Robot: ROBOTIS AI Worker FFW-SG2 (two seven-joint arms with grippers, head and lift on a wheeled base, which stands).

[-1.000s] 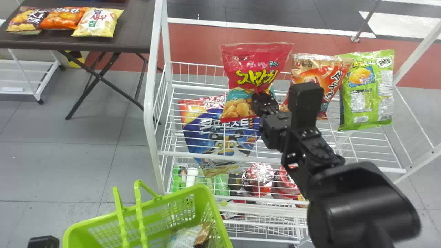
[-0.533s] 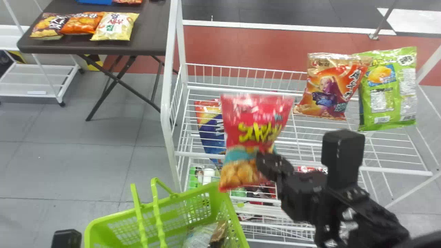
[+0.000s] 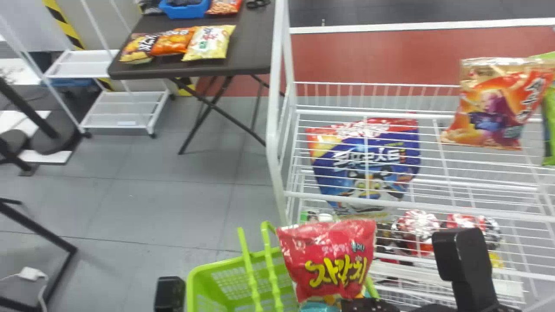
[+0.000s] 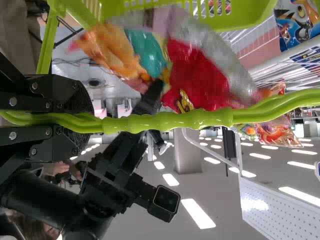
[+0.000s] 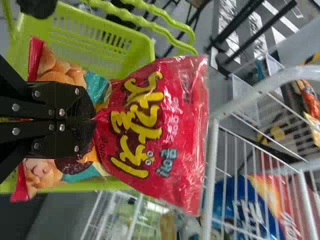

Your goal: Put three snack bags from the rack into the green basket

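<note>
My right gripper (image 3: 353, 303) is at the bottom of the head view, holding a red snack bag (image 3: 331, 260) that overlaps the right side of the green basket (image 3: 204, 281). In the right wrist view the right gripper (image 5: 93, 119) is shut on the middle of the red bag (image 5: 145, 120), with basket wall behind. My left gripper (image 3: 170, 294) stands at the basket's left; the left wrist view has this gripper (image 4: 92, 122) shut on the basket handles (image 4: 170, 120). On the rack (image 3: 416, 203) hang an orange bag (image 3: 494, 104) and a green bag (image 3: 550, 112).
A blue bag (image 3: 368, 160) sits lower on the rack, behind white wires, with bowls and bottles below it. At the rack's left, a dark folding table (image 3: 251, 43) carries several snack bags and a blue bin. Grey floor lies between table and basket.
The head view has swung left. My right gripper has brought the red bag down from the rack's upper part to the basket. The left gripper stays beside the basket.
</note>
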